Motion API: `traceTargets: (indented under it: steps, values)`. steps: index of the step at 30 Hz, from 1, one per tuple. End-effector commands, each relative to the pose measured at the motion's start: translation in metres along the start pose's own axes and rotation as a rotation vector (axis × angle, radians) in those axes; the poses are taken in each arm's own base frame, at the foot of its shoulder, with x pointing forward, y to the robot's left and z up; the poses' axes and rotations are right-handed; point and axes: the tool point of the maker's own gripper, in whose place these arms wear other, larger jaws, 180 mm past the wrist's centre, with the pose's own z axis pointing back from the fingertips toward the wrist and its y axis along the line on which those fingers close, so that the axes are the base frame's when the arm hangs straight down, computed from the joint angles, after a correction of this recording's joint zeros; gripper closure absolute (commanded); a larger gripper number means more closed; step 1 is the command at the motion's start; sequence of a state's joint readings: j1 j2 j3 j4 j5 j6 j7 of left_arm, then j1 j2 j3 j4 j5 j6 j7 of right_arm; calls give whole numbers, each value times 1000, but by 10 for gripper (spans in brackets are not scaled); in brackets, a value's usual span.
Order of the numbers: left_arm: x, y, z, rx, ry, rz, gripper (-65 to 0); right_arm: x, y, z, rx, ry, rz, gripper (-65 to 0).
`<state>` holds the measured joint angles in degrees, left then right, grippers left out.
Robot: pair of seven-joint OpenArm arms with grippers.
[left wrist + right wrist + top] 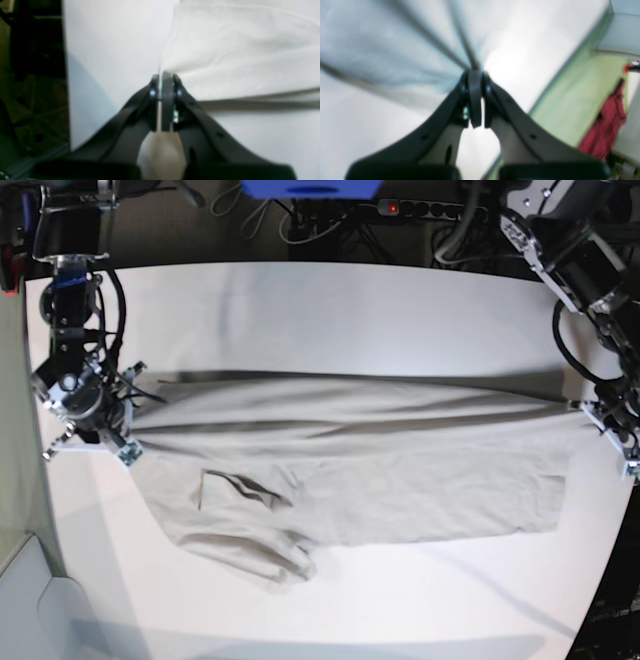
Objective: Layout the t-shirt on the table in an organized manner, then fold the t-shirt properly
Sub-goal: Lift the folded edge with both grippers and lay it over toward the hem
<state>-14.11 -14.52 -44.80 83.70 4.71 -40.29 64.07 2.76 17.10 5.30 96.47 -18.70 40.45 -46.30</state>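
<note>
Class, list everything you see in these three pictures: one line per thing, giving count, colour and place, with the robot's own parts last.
t-shirt: one, light beige, stretched across the middle of the table between the two arms, one sleeve lying crumpled at its near edge.
table: one, white, under the whole scene.
object: one, blue, beyond the table's far edge.
red cloth: one, hanging off to the side in the right wrist view.
left gripper: one, black, jaws shut on the t-shirt's edge at the base view's right.
right gripper: one, black, jaws shut on the t-shirt at the base view's left.
</note>
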Motion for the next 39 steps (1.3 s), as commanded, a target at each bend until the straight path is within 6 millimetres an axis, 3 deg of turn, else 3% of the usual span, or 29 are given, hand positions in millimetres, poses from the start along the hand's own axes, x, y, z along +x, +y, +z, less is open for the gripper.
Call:
traceTargets:
  steps: [1,5,10,14,16,20,24,33,39]
  values:
    - [25,13,12,41,-73,-4,-4,15,-20,11,-63,-53,-19,0]
    - [35,15,25,68,-113,-10,-4,13,-42,32,-146,-85,-83,0]
    - [29,37,40,125,-143,61,-4,4,-59,57,-232,-107,-174,0]
    - [35,35,43,94,-187,85,-4,-1,-78,72,-282,-156,-299,0]
    - [26,32,41,79,-167,84,-4,-9,-85,79,-304,-167,-353,0]
    - [2,33,47,83,-141,90,-4,-47,-65,80,-259,-118,-418,0]
    - [-19,26,50,50,-127,92,-4,-72,-39,82,-190,-94,-457,0]
    - [-80,9,46,-21,-18,83,-4,-99,10,87,-86,-94,-461,0]
    - [-99,-1,44,-39,27,80,-4,-103,48,81,24,-56,-423,0]
